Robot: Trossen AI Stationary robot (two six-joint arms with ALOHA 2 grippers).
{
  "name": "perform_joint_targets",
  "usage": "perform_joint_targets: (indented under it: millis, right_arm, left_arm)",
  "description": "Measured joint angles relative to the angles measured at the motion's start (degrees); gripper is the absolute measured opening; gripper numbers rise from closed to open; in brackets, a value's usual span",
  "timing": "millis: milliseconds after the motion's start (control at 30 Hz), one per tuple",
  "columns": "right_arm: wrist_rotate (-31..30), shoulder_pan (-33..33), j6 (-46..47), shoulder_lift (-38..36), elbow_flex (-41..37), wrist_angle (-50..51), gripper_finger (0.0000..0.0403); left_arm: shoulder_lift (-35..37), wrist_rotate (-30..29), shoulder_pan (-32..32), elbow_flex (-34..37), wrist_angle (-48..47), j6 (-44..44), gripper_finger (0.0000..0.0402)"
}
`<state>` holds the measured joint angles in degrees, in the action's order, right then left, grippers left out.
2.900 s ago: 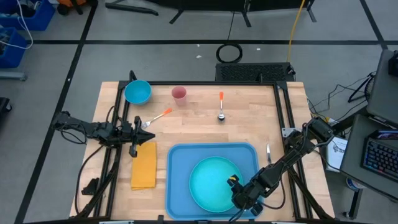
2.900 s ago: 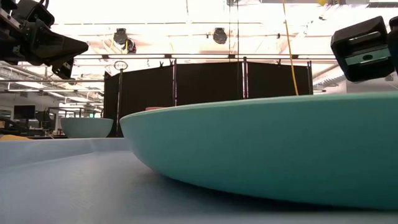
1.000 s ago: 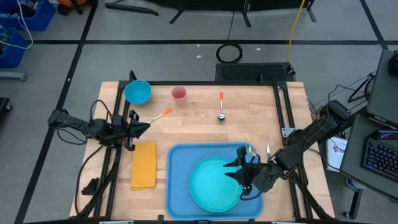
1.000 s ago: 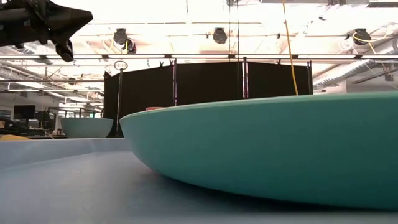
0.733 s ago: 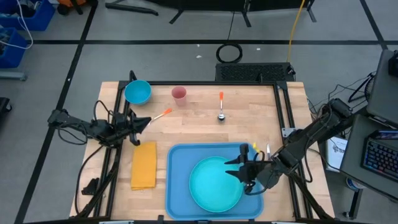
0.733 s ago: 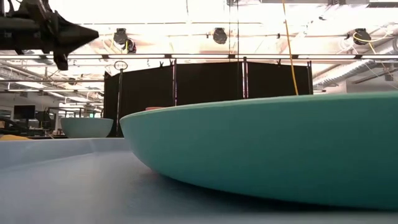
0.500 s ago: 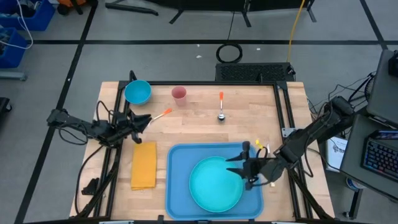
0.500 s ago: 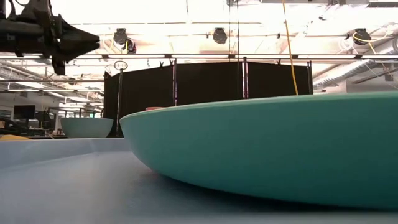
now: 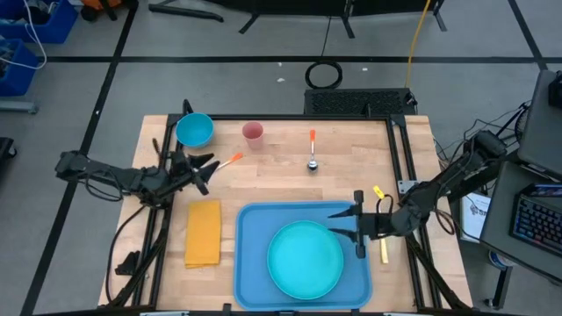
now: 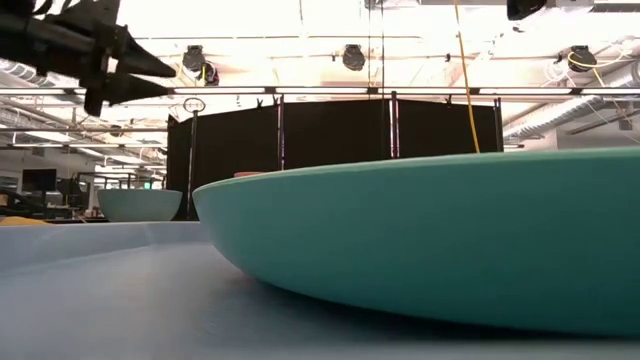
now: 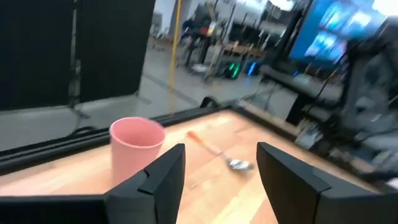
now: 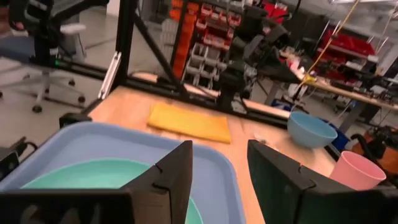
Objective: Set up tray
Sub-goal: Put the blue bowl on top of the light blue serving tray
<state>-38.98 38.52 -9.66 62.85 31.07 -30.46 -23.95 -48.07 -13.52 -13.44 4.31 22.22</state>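
A: Start with the biggest thing. Where is the tray (image 9: 255, 263)?

B: Flat on the table (image 9: 281, 180), at the near edge, a little right of centre. The plate (image 9: 306, 260) already lies inside it, near the tray's middle. In the high view the tray looks slightly wider than deep, so I'd call its long axis left to right, parallel to the table's near edge, sides square to the table, no tilt.

A: What sits outside it?

B: The napkin (image 9: 203, 233) is just beside the tray's left rim. The bowl (image 9: 194, 130) is at the far left corner, the cup (image 9: 253, 132) beside it, the spoon (image 9: 312, 151) further right, and a fork (image 9: 225, 163) near the left arm.

A: And the grippers?

B: The left gripper (image 9: 203, 166) hovers by the fork's tines end, jaws spread, nothing between them; its wrist view looks past the fingers (image 11: 161, 177) at the cup and spoon. The right gripper (image 9: 356, 226) hangs over the tray's right rim, jaws apart and empty.

A: So the step in hand?

B: My guess is the left arm goes for the fork. Doing it well means coming down with the jaws across the thin handle rather than along it, low enough to pinch it off the wood, then laying it parallel to the tray's short sides, clear of the plate. The right arm should stay out of the way.
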Motion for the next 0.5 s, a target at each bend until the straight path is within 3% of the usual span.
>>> perform_joint_targets:
  millis: [200,500]
  right_arm:
    - [0.0,-0.2,-0.5,-0.6,-3.0,-5.6,0.0144]
    - [0.0,-0.2,-0.5,-0.6,-3.0,-5.8,0.0143]
  left_arm:
    - [-10.1,1.4,4.5,-11.3,-17.9,5.3,0.0192]
    - [-20.2,11.2,18.2,-22.7,-37.1,13.5,0.0191]
